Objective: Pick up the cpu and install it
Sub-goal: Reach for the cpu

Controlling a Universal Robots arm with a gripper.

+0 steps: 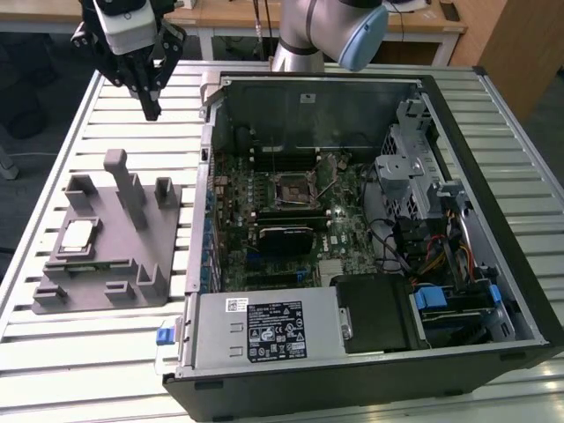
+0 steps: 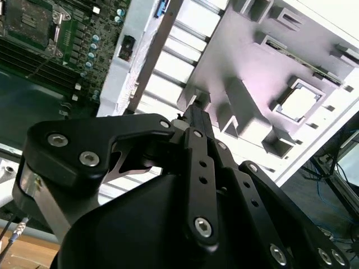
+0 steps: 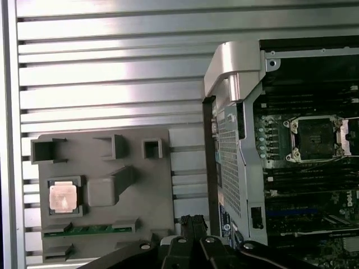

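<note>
Tool [image 1: 152, 107] hung above the far side of the white slatted metal worktop [image 1: 97, 370], beyond the grey plastic holder tray with upright pegs [image 1: 115, 256]. Fingertips looked pinched together, nothing between them.

The cpu, a small flat square chip with a pale silver top plate [image 1: 77, 236], sat flat in its square recess on the tray, near the edge away from the open black computer case [image 1: 498, 176]. Tool and chip were well apart. The black square motherboard socket with metal frame [image 1: 291, 189] looked bare in the first wrist view, frame lever swung aside.

Risks as I judged them:
- Tool narrow: coming down like that would land the tips on the plate, not around it.
- Recess walls hug the chip, so little room for the fingers. An off-centre grip could tilt it or drag the tray across the slats.
- Tall grey peg [image 1: 123, 181] stood just beside the recess, a snag hazard on a slanted approach.
- The socket sat deep inside the case, so wall and lever could foul a carried chip.
- Wrong orientation or a tilted drop could damage socket contacts. Couldn't make out the chip's corner mark.
</note>
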